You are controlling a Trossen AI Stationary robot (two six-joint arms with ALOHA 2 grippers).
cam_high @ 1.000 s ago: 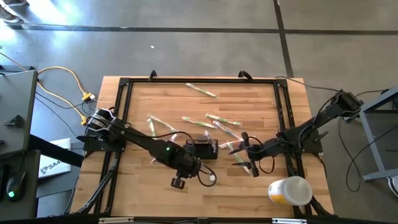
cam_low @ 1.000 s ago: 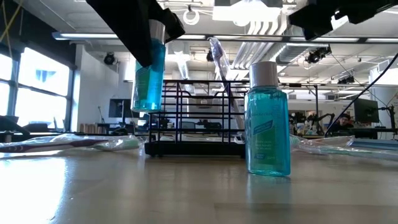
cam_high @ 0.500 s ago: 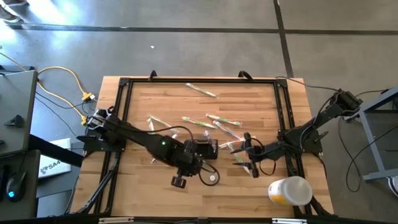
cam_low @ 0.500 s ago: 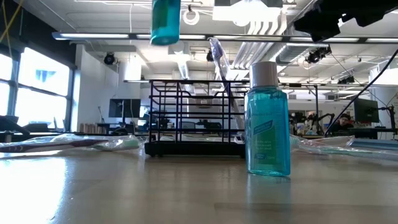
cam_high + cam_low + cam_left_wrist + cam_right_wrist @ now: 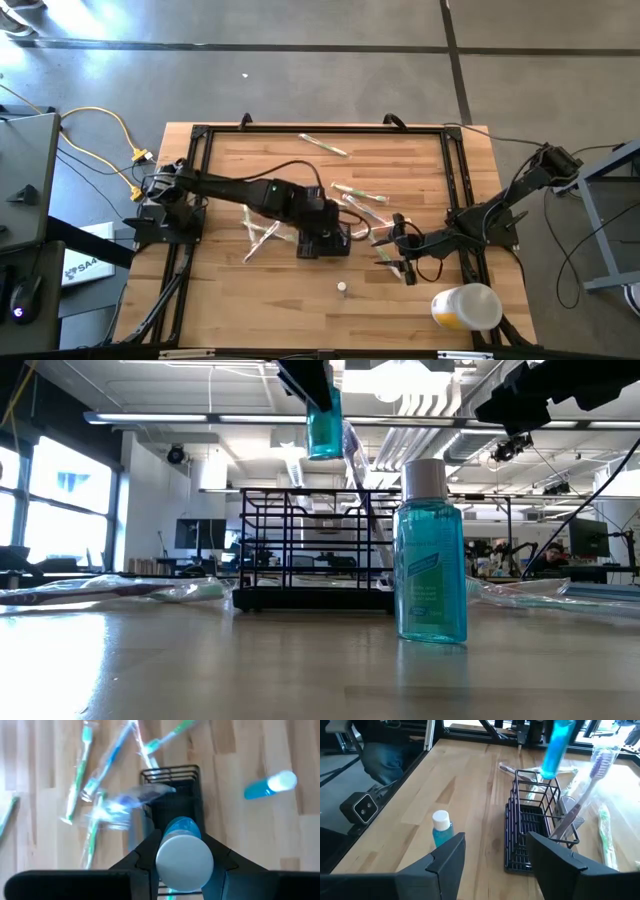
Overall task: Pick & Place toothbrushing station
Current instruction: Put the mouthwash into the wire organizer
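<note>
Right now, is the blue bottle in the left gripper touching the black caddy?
Apart. The low view shows the held bottle hanging clear above the caddy rim.

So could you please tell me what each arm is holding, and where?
Left gripper: a blue bottle, gripped near its white cap, above the caddy. Right gripper: nothing.

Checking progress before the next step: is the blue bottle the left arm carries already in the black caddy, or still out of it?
Out. The left gripper holds the bottle upright in the air above the caddy.
</note>
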